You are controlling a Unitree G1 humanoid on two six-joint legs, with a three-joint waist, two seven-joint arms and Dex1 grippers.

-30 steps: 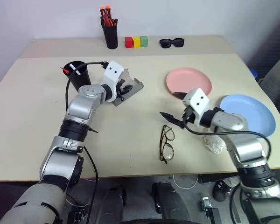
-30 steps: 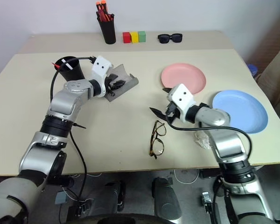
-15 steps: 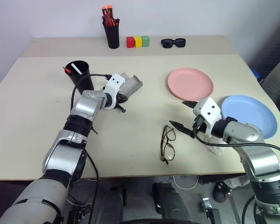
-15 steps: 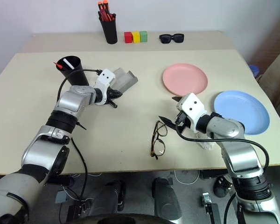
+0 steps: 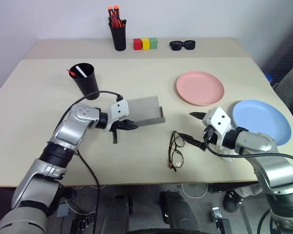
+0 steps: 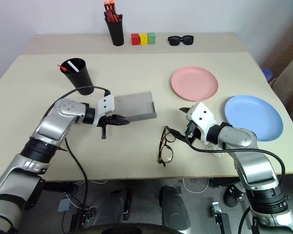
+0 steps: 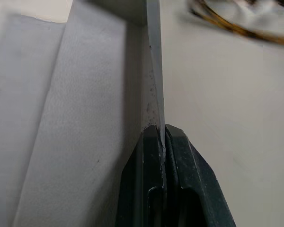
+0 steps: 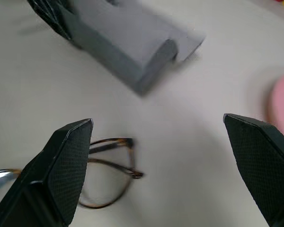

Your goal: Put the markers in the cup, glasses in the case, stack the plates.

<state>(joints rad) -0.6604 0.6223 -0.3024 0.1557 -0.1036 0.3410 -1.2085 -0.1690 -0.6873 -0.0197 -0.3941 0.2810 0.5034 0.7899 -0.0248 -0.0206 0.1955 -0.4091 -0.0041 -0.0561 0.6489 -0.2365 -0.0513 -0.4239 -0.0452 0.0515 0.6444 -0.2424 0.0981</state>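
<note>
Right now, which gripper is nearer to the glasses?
Right. The right gripper stands open just beside the glasses; the left gripper is farther away, shut on the case.

The left arm reaches in from the left with its elbow bent, forearm running toward the middle and wrist turned so the left gripper [image 5: 121, 127] points to the right, its two black fingers [image 7: 154, 189] pressed together. The right arm comes in from the right, forearm low, and the right gripper [image 5: 193, 127] points left with its fingers [image 8: 61, 165] spread wide.
</note>
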